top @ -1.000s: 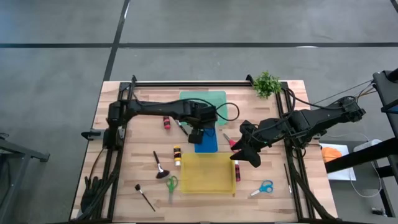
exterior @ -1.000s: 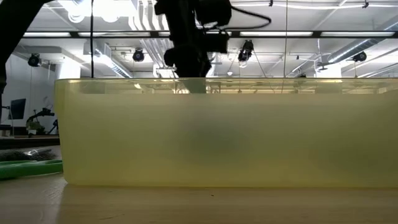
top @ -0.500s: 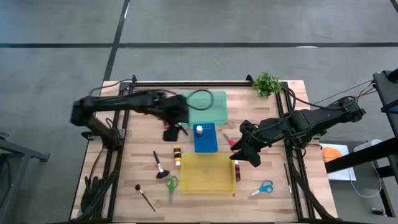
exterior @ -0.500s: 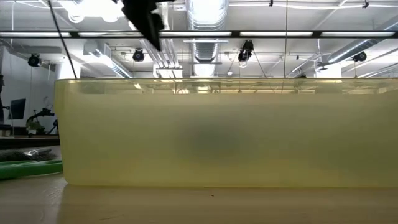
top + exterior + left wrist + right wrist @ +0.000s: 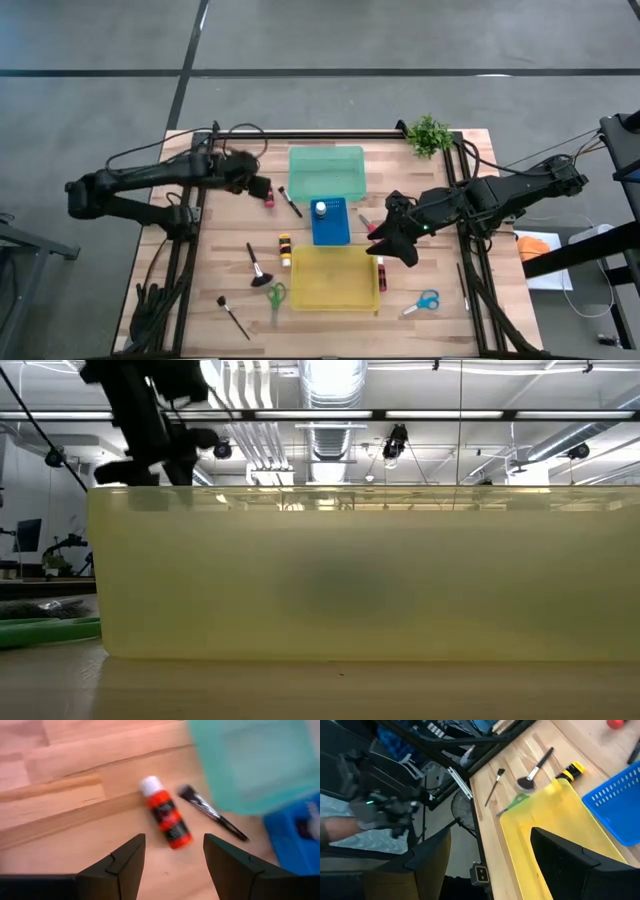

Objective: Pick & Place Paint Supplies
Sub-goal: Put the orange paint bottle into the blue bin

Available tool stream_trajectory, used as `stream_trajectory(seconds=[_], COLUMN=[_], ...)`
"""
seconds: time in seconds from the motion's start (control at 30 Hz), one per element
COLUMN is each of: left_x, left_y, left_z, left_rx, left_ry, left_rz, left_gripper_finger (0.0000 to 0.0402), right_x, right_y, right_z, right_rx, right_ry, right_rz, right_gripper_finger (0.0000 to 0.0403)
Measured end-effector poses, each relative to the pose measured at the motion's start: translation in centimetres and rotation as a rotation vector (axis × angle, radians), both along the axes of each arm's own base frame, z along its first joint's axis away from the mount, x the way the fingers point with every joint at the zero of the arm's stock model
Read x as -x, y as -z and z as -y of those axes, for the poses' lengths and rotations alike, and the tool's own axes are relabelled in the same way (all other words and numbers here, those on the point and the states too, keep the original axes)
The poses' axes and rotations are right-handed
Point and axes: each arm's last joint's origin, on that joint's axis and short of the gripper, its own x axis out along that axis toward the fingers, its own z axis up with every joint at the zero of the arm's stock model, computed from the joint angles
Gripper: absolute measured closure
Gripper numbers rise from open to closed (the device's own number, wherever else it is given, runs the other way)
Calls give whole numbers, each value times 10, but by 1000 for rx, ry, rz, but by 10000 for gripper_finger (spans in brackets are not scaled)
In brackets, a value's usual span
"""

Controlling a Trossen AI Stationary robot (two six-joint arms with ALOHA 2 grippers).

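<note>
High view: left gripper (image 5: 252, 186) hovering by the table's left rail, just short of red paint bottle (image 5: 268, 196), with a thin black brush (image 5: 291, 202) lying right beyond that and green tray (image 5: 326, 171) further right. Right gripper (image 5: 392, 240) parked by the yellow tray's upper-right corner, well apart from the bottle, so left arm judged the nearer one

Low view: mostly filled by the yellow tray's wall; left arm showing dark above its rim at upper left, bottle hidden

Left wrist view: bottle (image 5: 165, 813) lying flat on the wood ahead of the left gripper's fingers (image 5: 127, 860), roughly centred on the gap, white cap pointing away, long axis tilted slightly off the fingers' forward line. Fingers spread apart, grasping nothing, bottle not yet between them. Probably calls for a short advance and descent to straddle the bottle's body

Right wrist view: right gripper's fingers (image 5: 430, 855) wide apart and empty above the yellow tray
</note>
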Motion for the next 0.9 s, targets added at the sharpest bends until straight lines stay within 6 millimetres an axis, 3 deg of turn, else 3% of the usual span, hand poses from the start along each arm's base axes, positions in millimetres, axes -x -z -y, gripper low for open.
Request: stream_trajectory(seconds=[0.17,0.33,0.63,0.9], left_x=[5,1,-17,-23], left_y=[21,41,85,93], left_z=[-41,-65,-79,-82], left_rx=[71,115,208,207], left_ry=[-68,-97,-82,-82], left_rz=[27,49,-40,-34], left_gripper_finger=[193,193,193,193], right_x=[-1,-2,-3,-2], right_y=[-2,-2,-6,-6], right_z=[0,1,2,2], right_rx=[6,29,35,24], right_ry=[2,42,64,69], right_rz=[24,33,65,64], right_gripper_finger=[131,131,131,131])
